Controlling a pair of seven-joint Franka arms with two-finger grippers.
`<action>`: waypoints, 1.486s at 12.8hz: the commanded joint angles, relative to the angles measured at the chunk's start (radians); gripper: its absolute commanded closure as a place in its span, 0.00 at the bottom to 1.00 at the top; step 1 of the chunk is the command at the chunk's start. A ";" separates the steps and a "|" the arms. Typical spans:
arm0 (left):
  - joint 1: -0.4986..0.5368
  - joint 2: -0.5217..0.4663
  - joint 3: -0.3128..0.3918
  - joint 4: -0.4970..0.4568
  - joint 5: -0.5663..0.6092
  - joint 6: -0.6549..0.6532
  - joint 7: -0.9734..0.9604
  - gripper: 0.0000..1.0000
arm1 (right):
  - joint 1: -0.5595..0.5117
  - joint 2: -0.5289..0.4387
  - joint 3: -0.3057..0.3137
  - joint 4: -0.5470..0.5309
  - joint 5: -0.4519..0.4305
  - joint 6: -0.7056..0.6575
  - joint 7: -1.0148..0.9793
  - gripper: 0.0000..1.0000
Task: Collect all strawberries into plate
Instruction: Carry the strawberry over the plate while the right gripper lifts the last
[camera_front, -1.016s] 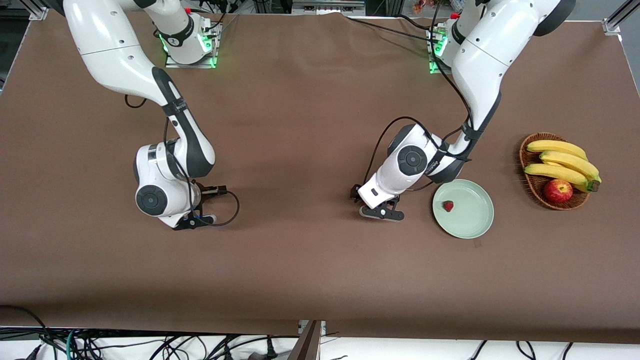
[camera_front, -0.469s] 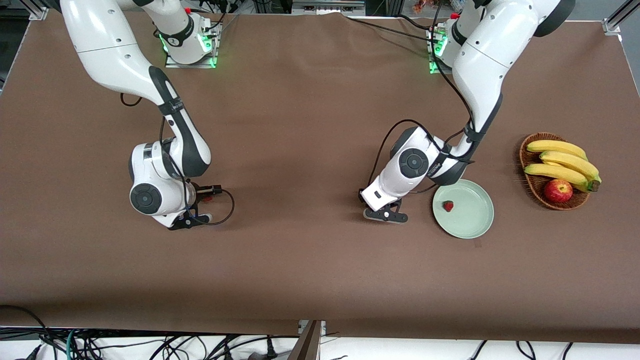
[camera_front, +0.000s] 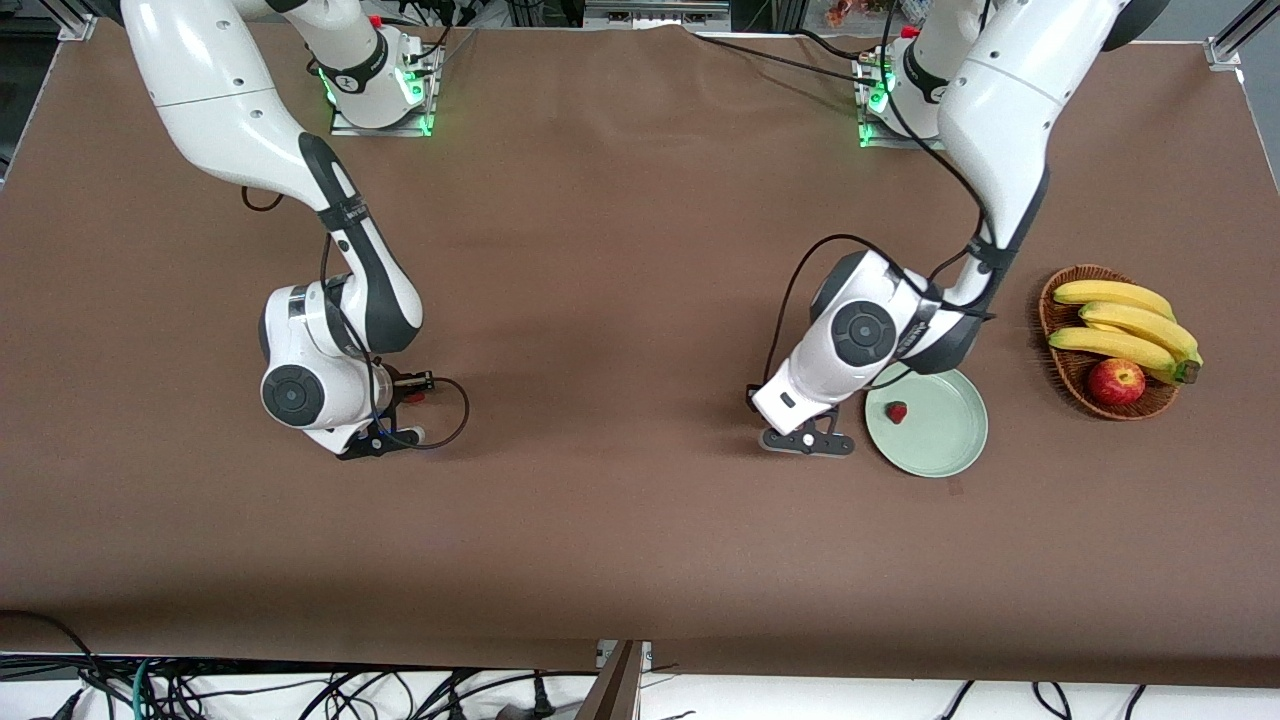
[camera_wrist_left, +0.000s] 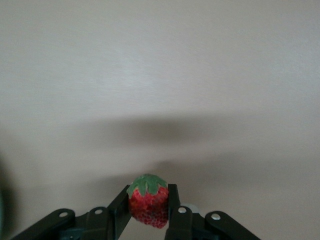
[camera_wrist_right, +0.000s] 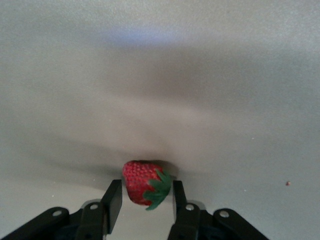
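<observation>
Brown surface bearing, in descending size: wicker basket of bananas and an apple at the left arm's end; mint-green plate, at 8 o'clock from the basket, holding one strawberry near its 9 o'clock rim. Left gripper, just beside the plate's 9 o'clock edge, jaws clamped on a second strawberry. Right gripper, low over the surface toward the right arm's end, jaws bracketing a third strawberry; contact not discernible.
</observation>
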 joint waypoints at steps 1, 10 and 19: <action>0.065 -0.056 -0.002 0.021 0.014 -0.127 0.118 1.00 | 0.006 -0.032 -0.003 -0.033 -0.003 0.009 -0.016 0.93; 0.325 -0.053 -0.007 -0.037 0.011 -0.212 0.616 0.93 | 0.168 0.019 0.273 0.081 0.008 0.256 0.712 1.00; 0.340 -0.074 -0.012 -0.046 0.002 -0.166 0.614 0.00 | 0.417 0.243 0.271 0.366 -0.091 0.593 1.168 0.00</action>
